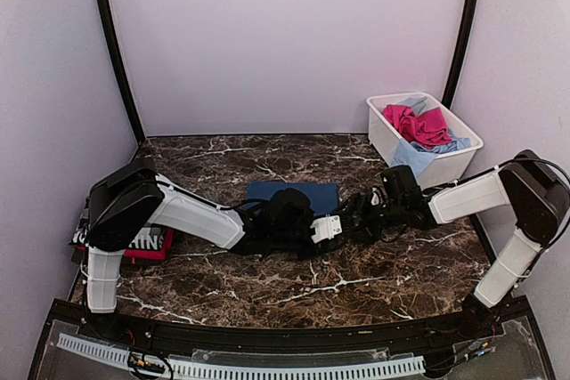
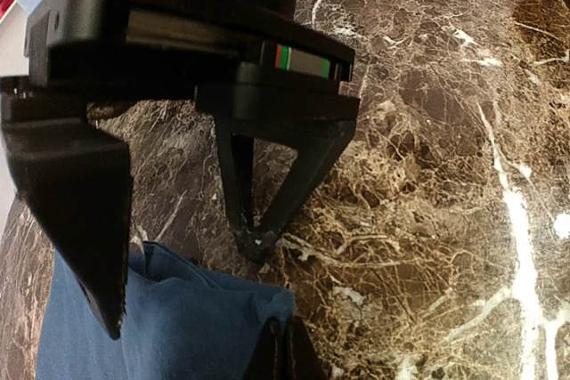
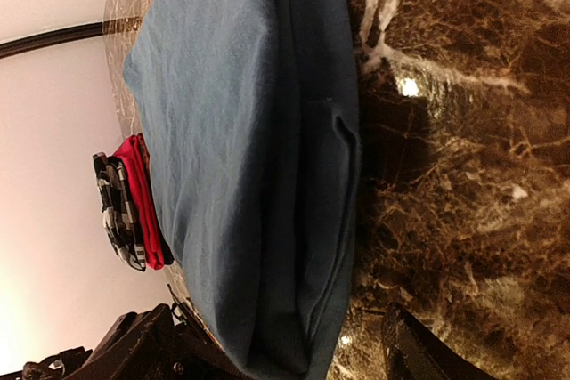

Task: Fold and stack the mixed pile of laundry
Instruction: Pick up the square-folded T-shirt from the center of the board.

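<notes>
From my seat, the navy tee [image 1: 303, 191] lies folded in a flat rectangle at the middle of the marble table [image 1: 356, 282], and both arms reach in to its 4 o'clock corner. The left gripper [image 2: 280, 353] is clenched, its fingertips pressed together right at the tee's border. I cannot tell whether any cloth is caught between them. The right gripper [image 3: 278, 313] faces it from the 3 o'clock side with its jaws spread wide and gripping nothing. In the left wrist view, one toothed finger hangs over the blue cloth, and the other has its tip down on bare marble just beside the tee's edge.

The rest of the laundry sits in two places. At 9 o'clock, against the left edge of the table and partly hidden under the left arm, the red tee [image 3: 147, 202] and the checked garment [image 3: 116, 211] lie folded in a small stack, touching each other. At 2 o'clock stands the white tub [image 1: 387, 144], holding the crumpled pink piece [image 1: 419, 124] and the light blue piece [image 1: 411, 156] — the blue one spills over the tub's near wall.
</notes>
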Robot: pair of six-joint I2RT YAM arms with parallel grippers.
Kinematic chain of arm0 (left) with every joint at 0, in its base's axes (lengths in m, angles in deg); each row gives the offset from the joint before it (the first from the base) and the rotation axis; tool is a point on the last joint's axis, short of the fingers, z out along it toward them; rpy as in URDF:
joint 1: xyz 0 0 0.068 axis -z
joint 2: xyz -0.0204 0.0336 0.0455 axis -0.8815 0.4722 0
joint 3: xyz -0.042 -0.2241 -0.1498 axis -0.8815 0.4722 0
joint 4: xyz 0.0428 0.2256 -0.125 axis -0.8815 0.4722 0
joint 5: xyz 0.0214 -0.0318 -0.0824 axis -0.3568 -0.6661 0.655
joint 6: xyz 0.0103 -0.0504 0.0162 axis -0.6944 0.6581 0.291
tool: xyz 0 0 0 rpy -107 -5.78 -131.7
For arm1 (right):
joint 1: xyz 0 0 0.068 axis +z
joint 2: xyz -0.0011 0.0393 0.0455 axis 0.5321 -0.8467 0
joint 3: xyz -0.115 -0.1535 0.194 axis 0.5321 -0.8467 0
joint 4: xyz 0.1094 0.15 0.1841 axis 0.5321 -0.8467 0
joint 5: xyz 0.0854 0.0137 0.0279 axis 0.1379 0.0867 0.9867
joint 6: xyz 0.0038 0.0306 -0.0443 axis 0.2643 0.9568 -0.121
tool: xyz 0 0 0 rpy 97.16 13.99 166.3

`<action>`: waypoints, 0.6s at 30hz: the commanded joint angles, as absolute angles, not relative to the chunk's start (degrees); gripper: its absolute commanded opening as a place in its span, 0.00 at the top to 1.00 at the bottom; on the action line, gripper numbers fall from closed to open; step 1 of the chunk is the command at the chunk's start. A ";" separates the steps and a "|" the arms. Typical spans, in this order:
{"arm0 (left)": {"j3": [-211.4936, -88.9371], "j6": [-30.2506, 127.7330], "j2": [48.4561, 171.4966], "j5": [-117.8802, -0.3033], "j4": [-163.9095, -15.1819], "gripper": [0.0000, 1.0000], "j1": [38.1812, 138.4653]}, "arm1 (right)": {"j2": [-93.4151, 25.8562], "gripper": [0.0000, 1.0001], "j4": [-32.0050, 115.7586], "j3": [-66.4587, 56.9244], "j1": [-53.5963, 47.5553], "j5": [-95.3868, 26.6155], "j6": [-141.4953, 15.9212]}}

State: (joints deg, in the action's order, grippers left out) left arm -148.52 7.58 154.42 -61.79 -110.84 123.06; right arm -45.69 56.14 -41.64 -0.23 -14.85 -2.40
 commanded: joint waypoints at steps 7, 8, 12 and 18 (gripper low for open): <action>-146.60 7.76 148.94 -60.21 -113.61 1.00 122.91 | -55.51 0.28 69.82 -40.51 1.23 -13.36 4.64; -146.32 7.79 148.61 -59.99 -113.74 1.00 122.91 | -56.22 0.29 70.05 -40.13 1.23 -13.35 4.82; -146.08 7.68 148.39 -60.35 -113.87 1.00 122.96 | -59.48 0.33 71.33 -38.29 1.27 -13.14 5.73; -145.95 7.94 148.30 -60.43 -114.01 1.00 123.20 | -63.11 0.40 73.24 -37.31 1.39 -14.09 8.34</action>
State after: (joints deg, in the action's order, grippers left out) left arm -146.82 7.60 151.78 -61.33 -112.19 123.06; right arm -60.22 73.19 -37.33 0.82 -12.49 6.14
